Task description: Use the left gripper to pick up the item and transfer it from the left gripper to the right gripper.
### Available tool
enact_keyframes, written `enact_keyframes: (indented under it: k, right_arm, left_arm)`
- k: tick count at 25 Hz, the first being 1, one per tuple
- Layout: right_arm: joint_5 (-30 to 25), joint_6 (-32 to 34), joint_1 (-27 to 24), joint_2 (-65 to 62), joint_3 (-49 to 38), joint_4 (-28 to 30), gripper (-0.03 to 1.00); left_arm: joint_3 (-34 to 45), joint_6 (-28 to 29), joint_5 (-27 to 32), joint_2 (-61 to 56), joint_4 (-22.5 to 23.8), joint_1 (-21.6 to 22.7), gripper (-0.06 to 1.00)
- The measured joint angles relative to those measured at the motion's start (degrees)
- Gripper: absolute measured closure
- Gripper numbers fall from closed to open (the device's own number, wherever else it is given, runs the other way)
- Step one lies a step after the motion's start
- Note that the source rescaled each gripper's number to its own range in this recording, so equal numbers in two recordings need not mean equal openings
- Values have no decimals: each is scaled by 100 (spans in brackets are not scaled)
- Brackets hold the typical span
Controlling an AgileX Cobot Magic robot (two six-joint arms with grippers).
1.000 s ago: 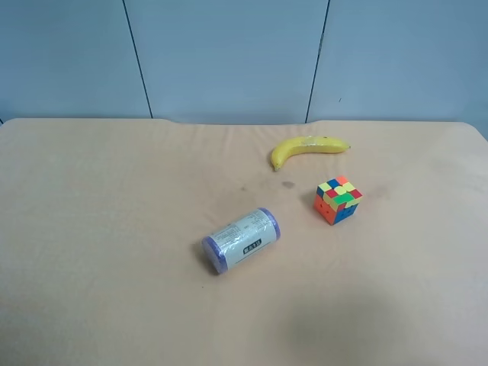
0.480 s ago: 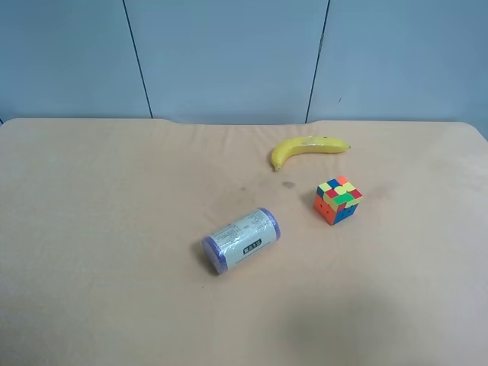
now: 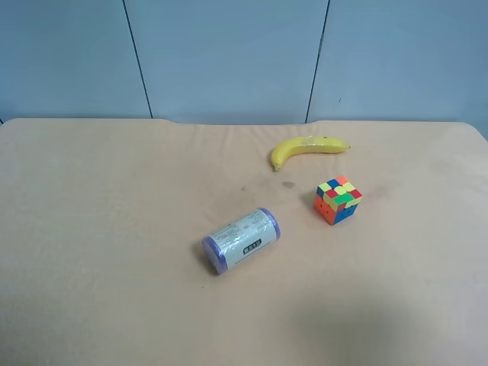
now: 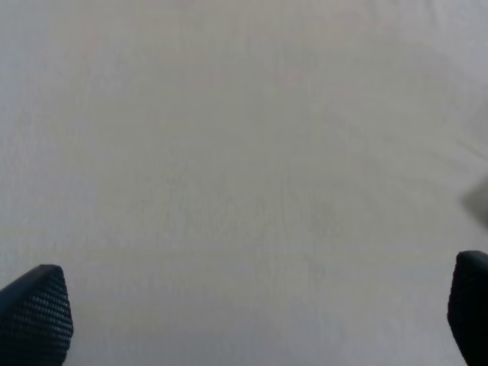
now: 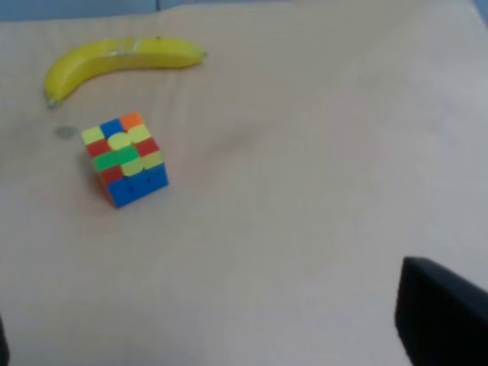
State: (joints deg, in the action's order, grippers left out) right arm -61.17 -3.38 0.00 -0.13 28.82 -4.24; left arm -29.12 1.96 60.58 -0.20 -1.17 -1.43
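The item, a small puzzle cube with mixed coloured squares, sits on the tan table, right of the middle. It also shows in the right wrist view, resting free, ahead of the right gripper. That gripper's fingertips show only at the frame's lower corners, wide apart and empty. The left gripper is open over bare table, its textured fingertips far apart with nothing between them. Neither arm shows in the exterior high view.
A yellow banana lies behind the cube and shows in the right wrist view. A purple-capped cylinder with a white label lies on its side in front and to the left of the cube. A blue wall stands behind the table.
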Motion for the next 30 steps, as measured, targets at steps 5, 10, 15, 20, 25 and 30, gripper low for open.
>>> enact_keyframes:
  k: [5,10,15,20,25,30]
  right_arm:
    - [0,2,-18,0,0,-1,-3]
    - [0,2,-18,0,0,-1,-3]
    - [0,2,-18,0,0,-1,-3]
    - [0,2,-18,0,0,-1,-3]
    - [0,6,-18,0,0,-1,-3]
    - [0,6,-18,0,0,-6,-3]
  left_arm:
    - [0,0,0,0,-5,318,-6]
    - [0,0,0,0,-10,637,-6]
    - [0,0,0,0,-10,638,-6]
    - [0,0,0,0,-10,638,-6]
    - [0,0,0,0,-10,638,-6]
    - [0,0,0,0,-10,638,-6]
